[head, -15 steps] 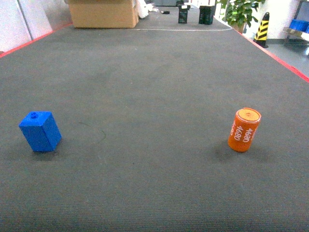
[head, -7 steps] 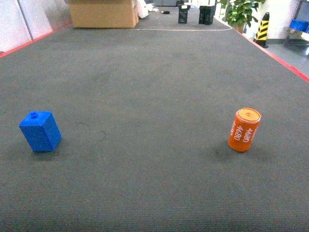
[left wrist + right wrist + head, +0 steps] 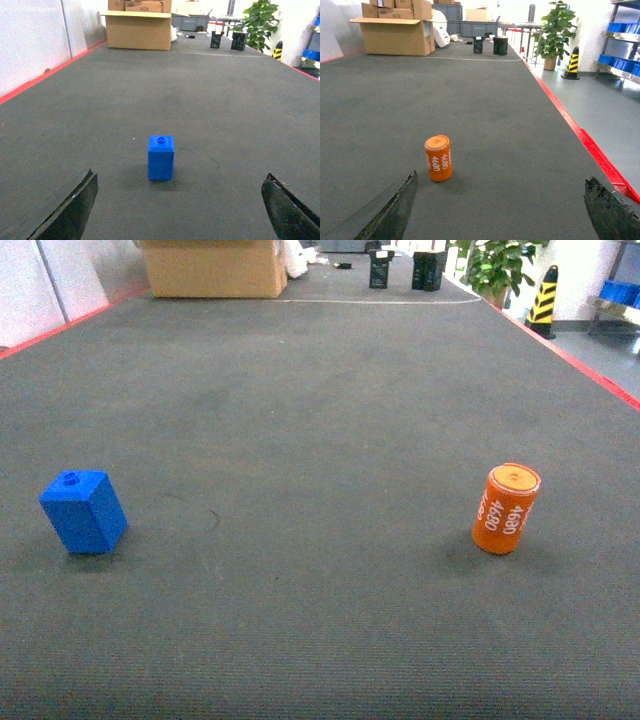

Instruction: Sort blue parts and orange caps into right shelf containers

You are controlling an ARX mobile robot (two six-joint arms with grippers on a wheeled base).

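A small blue part [image 3: 84,511] with a round stud on top stands on the dark mat at the left; in the left wrist view the blue part [image 3: 161,157] is ahead of my left gripper [image 3: 180,205], which is open and empty. An orange cylinder [image 3: 506,508] marked "4680" stands upright at the right; in the right wrist view the orange cylinder [image 3: 438,158] is ahead and left of my open, empty right gripper [image 3: 501,207]. Blue shelf containers [image 3: 624,28] sit on a rack far right. Neither gripper shows in the head view.
A red line [image 3: 580,135] edges the mat [image 3: 320,440] on the right, and another red line [image 3: 35,82] runs along the left. A cardboard box [image 3: 213,267], black bins [image 3: 428,270], a plant [image 3: 554,31] and a striped cone [image 3: 543,297] stand at the far end.
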